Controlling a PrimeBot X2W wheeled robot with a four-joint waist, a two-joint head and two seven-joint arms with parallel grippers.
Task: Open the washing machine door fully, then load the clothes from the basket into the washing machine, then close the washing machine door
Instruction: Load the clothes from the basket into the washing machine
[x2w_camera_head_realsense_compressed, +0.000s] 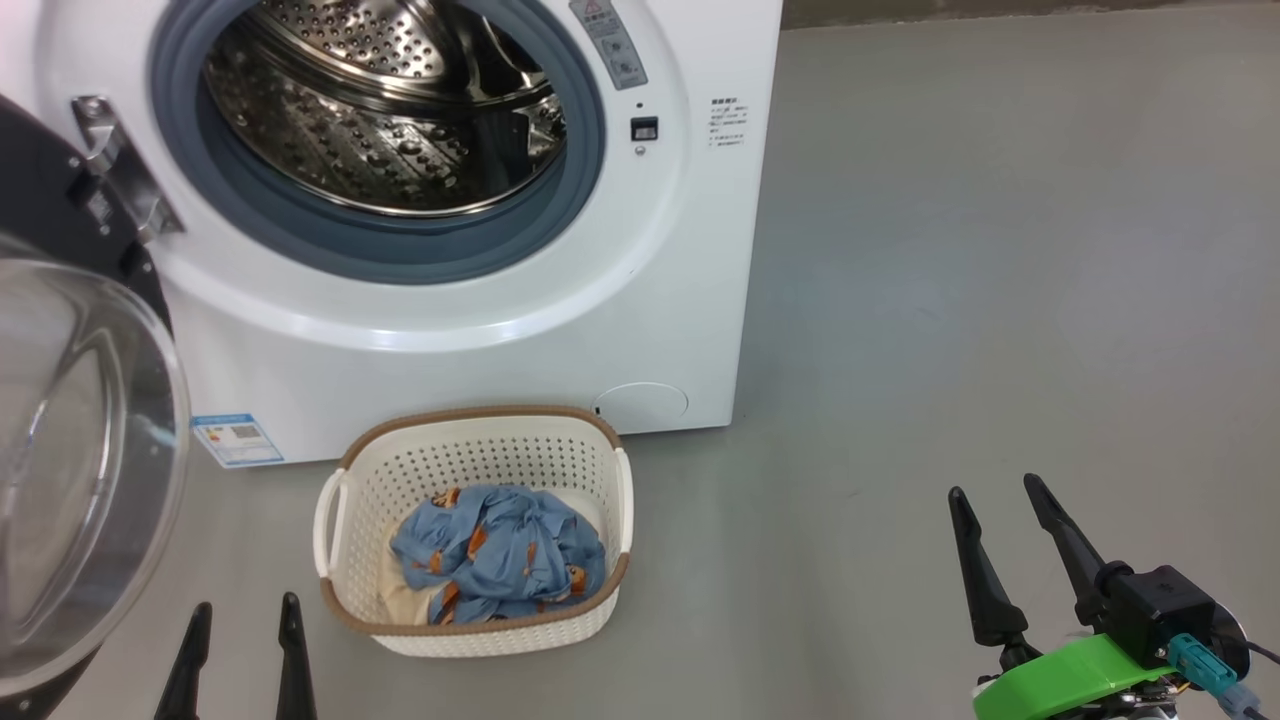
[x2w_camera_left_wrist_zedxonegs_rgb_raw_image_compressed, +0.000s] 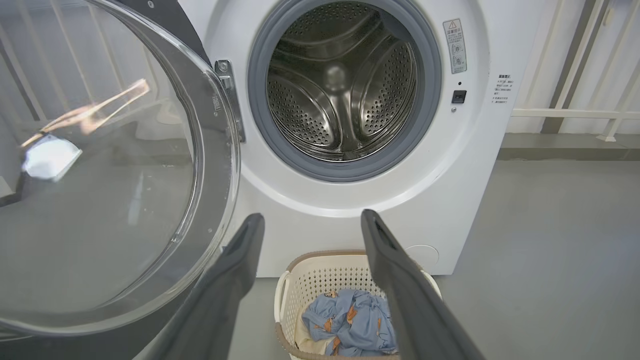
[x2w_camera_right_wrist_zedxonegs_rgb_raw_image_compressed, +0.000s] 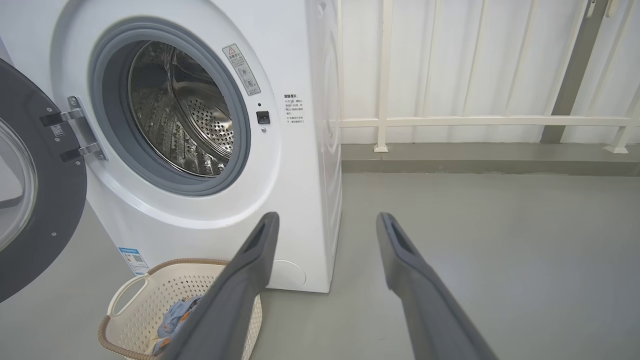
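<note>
one: both sets of jaws, on the left gripper (x2w_camera_head_realsense_compressed: 247, 601) and the right gripper (x2w_camera_head_realsense_compressed: 995, 486), stand wide and hold nothing. where are the clothes (x2w_camera_head_realsense_compressed: 497, 555)?
two: heaped in the basket (x2w_camera_head_realsense_compressed: 480, 428) on the floor (x2w_camera_head_realsense_compressed: 950, 250), just in front of the washing machine (x2w_camera_head_realsense_compressed: 680, 300), whose door (x2w_camera_head_realsense_compressed: 90, 460) is swung open at the left.
one: how will they handle?
two: soft, light and limp, i'd judge. pinch a raised fold atop the blue heap, clear of the basket wall.

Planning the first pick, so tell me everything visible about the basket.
The basket is cream-white perforated plastic, rounded-rectangular, with a brown woven-look rim and two side handles. It stands upright on the grey floor just before the washing machine, holding crumpled blue clothes over a cream piece. Nothing else touches it.
</note>
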